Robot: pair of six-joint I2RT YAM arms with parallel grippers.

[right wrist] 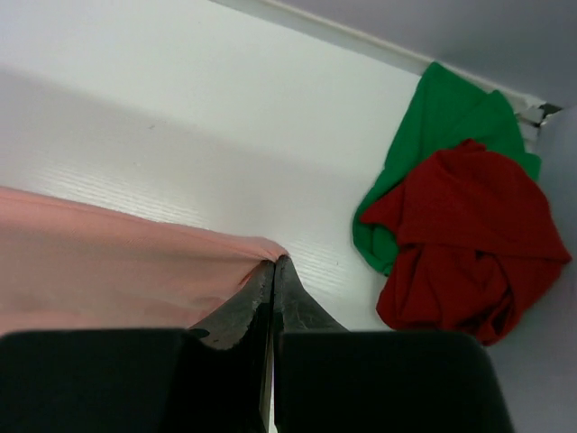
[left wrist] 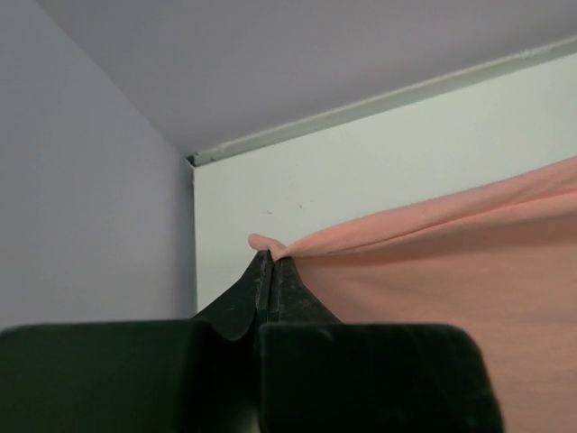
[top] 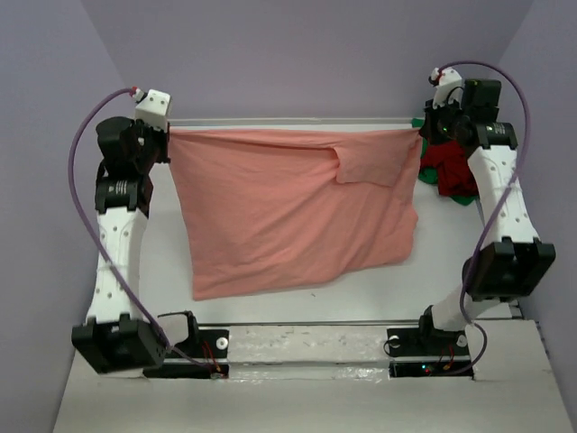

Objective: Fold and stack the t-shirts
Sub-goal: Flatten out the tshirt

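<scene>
The salmon-pink t-shirt (top: pixel 288 212) hangs stretched between both grippers above the white table, its lower edge trailing toward the near side. My left gripper (top: pixel 167 135) is shut on its left top corner, seen in the left wrist view (left wrist: pixel 270 255) with the pink cloth (left wrist: pixel 451 271) running right. My right gripper (top: pixel 422 131) is shut on its right top corner, seen in the right wrist view (right wrist: pixel 273 262) with the pink cloth (right wrist: pixel 108 262) running left. The dark red t-shirt (top: pixel 448 167) lies crumpled on the green t-shirt (top: pixel 462 197) at the far right; both show in the right wrist view, red (right wrist: pixel 473 239) over green (right wrist: pixel 442 113).
Lavender walls close in the table on the left, back and right. A metal rail (top: pixel 288 121) runs along the far edge. The arm bases (top: pixel 306 347) sit on a strip at the near edge.
</scene>
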